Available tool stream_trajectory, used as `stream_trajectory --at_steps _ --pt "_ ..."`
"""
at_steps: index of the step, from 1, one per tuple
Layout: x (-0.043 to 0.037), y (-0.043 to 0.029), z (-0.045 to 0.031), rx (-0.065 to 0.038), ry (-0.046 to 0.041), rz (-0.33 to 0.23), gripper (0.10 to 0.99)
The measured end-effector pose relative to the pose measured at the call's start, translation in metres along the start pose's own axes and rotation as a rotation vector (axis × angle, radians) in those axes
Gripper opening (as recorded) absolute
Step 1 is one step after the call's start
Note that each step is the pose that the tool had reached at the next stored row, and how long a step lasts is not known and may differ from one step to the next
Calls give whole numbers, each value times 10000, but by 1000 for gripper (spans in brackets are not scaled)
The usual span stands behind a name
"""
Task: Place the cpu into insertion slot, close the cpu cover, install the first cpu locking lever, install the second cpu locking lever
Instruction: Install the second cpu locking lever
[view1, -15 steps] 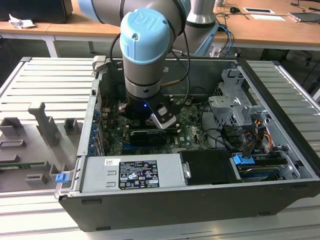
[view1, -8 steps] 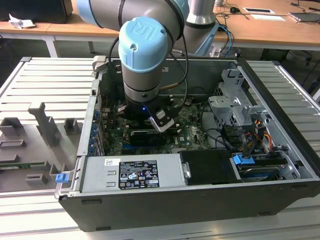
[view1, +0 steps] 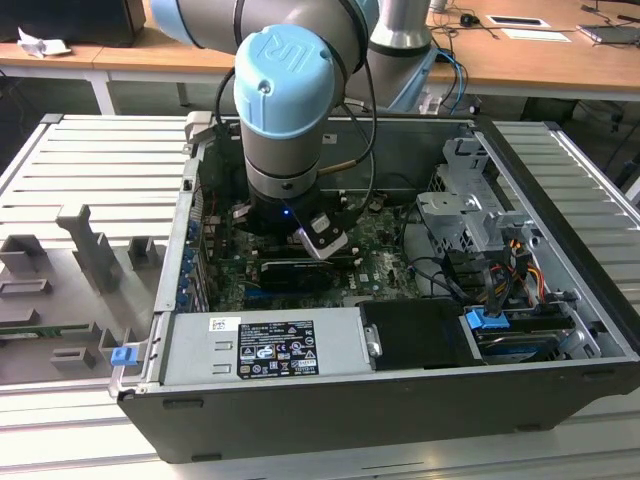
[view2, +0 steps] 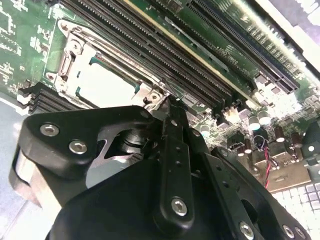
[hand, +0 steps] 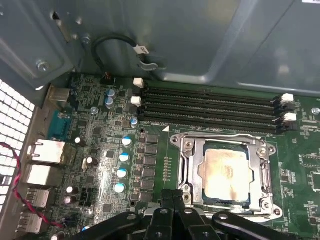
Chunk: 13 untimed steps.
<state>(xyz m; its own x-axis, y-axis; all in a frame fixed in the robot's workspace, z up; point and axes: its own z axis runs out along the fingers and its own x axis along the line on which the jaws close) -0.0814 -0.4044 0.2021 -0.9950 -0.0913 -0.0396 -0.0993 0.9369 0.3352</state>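
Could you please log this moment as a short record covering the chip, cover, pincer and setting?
cpu: seated in the insertion slot, silver top showing
cpu cover: closed down over the chip, frame around its top
pincer: fingertips together, at the socket's edge, nothing held
setting: motherboard inside an open computer case

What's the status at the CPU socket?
Claw shut, at edge of insertion slot. Cpu seated, cpu cover down over it. Nothing in the way.

Even room light, dim inside the case (view1: 400, 400); glare on the cpu (hand: 222, 170); near end effector (view2: 167, 107) blurred.
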Motion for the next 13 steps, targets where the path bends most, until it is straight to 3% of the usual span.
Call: stream_trajectory --at_steps 7,10,13 --pt "2 -25 81 -6 3 1 106" --pt "12 -23 75 -3 -2 0 106" --pt "10 -1 16 -5 -2 0 106"
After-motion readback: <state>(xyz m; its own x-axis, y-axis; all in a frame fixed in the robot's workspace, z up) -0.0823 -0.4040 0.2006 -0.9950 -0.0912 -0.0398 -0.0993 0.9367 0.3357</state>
